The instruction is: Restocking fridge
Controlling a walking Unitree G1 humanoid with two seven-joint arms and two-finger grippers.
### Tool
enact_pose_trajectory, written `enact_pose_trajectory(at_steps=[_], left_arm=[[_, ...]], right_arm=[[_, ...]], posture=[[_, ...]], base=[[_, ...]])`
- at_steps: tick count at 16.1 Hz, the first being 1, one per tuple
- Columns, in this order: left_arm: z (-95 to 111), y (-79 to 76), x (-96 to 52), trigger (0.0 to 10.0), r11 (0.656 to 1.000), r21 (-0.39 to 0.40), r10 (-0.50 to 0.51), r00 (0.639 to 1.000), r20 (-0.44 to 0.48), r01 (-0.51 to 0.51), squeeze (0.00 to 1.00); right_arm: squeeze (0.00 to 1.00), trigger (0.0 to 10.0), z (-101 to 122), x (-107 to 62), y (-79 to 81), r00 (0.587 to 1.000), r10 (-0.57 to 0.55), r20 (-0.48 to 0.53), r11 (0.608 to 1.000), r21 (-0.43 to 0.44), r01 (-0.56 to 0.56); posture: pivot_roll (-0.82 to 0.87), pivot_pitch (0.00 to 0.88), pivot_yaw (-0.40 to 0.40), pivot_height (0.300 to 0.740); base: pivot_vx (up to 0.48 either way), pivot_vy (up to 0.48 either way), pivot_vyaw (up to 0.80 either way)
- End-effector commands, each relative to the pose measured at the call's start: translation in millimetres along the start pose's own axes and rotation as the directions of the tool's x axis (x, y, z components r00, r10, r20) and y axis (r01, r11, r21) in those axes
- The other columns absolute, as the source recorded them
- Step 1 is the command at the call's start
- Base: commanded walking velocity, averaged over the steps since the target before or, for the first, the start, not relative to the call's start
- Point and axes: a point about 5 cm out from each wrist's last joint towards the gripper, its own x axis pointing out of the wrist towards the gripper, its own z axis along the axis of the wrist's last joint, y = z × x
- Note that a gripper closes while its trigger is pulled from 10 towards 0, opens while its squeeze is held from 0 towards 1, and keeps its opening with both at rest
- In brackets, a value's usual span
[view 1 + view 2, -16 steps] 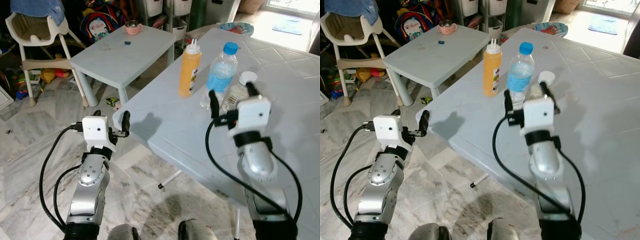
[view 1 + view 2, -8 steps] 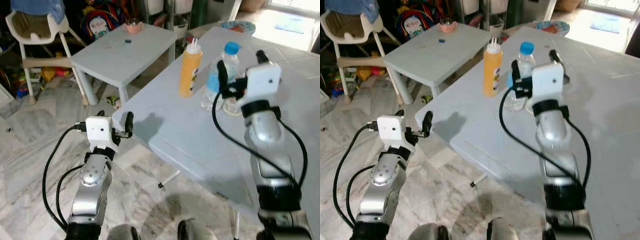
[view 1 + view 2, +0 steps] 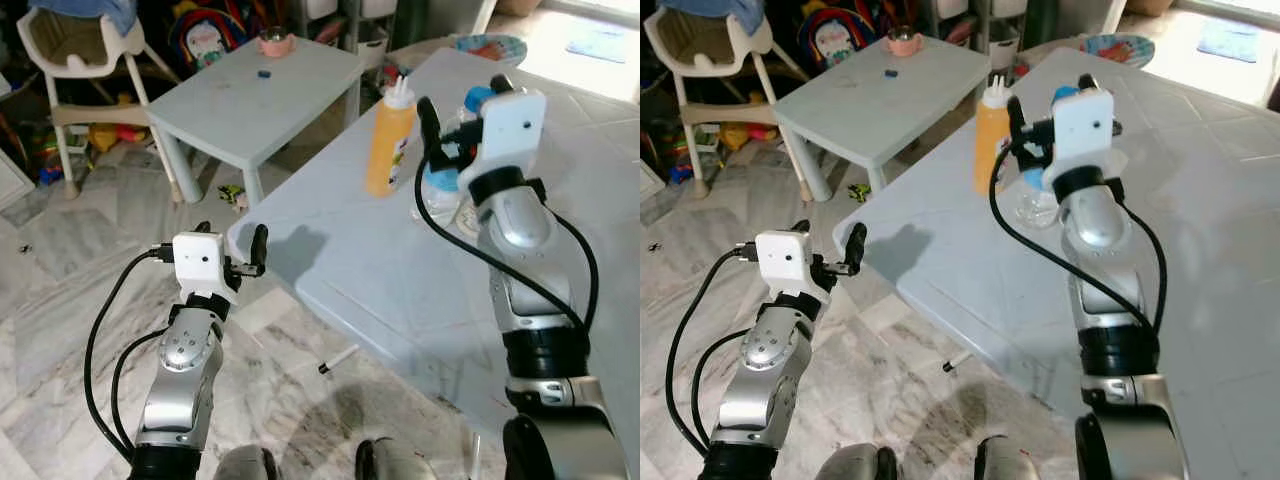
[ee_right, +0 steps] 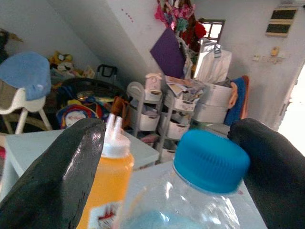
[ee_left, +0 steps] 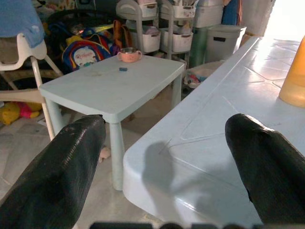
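On the large pale table point(image 3: 380, 270) stood an orange squeeze bottle point(image 3: 389, 139) and, just beside it at its 3 o'clock, a clear water bottle point(image 3: 1040, 190) with a blue cap point(image 4: 211, 160). The right gripper point(image 4: 174, 157) was raised over the table at the level of the water bottle's top, its two black fingers point(image 4: 62, 171) spread wide, one to each side of the cap and not touching it; the orange bottle's white nozzle sat next to one finger in the right wrist view. The left gripper point(image 5: 167, 167) hung off the table's near corner, at about 9 o'clock from the bottles and well apart from them, fingers parted around nothing. Beyond that corner, at roughly 11 o'clock, stood a small low table point(image 3: 250, 100) carrying a pink bowl point(image 3: 273, 42) and a tiny blue piece point(image 3: 264, 72). A white high chair point(image 3: 85, 70) stood farther off at 10 o'clock, with storage bins point(image 5: 176, 38) behind.
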Motion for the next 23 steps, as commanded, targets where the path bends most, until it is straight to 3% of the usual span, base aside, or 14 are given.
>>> enact_pose_trajectory(at_steps=[1,6,12,16,23], left_arm=[[4,1.2,0.3,10.0,1.0,0.012,-0.003,1.0,0.008,0.003,0.0],[3,-0.1,0.3,10.0,1.0,0.011,-0.011,1.0,-0.001,0.011,0.0],[1,-2.3,1.2,10.0,1.0,0.007,-0.026,1.0,-0.012,0.026,0.0],[0,-3.4,1.6,10.0,0.999,0.005,-0.035,0.999,-0.021,0.035,0.0],[-6,-2.9,6.0,10.0,1.0,0.016,0.018,0.998,-0.067,-0.017,0.0]], right_arm=[[0.0,0.0,10,5.7,6.8,0.999,0.031,0.015,0.999,0.019,-0.031],[0.0,0.0,13,7.6,10.3,0.999,0.013,-0.043,1.0,0.019,-0.012],[0.0,0.0,10,5.2,-3.1,0.989,-0.073,-0.126,0.997,-0.004,0.073],[0.0,0.0,6,1.1,-3.9,0.984,-0.08,-0.157,0.997,-0.02,0.077],[0.0,0.0,7,1.4,-6.1,0.986,-0.097,-0.132,0.995,-0.028,0.094]], posture=[[0.0,0.084,0.06,0.74],[0.0,0.087,0.06,0.74],[0.0,0.085,0.06,0.74],[0.0,0.083,0.061,0.74],[0.0,0.073,0.061,0.74]], base=[[0.0,0.0,0.0],[0.0,0.0,0.0],[0.0,0.0,0.0],[0.0,0.0,0.0],[0.0,0.0,0.0]])
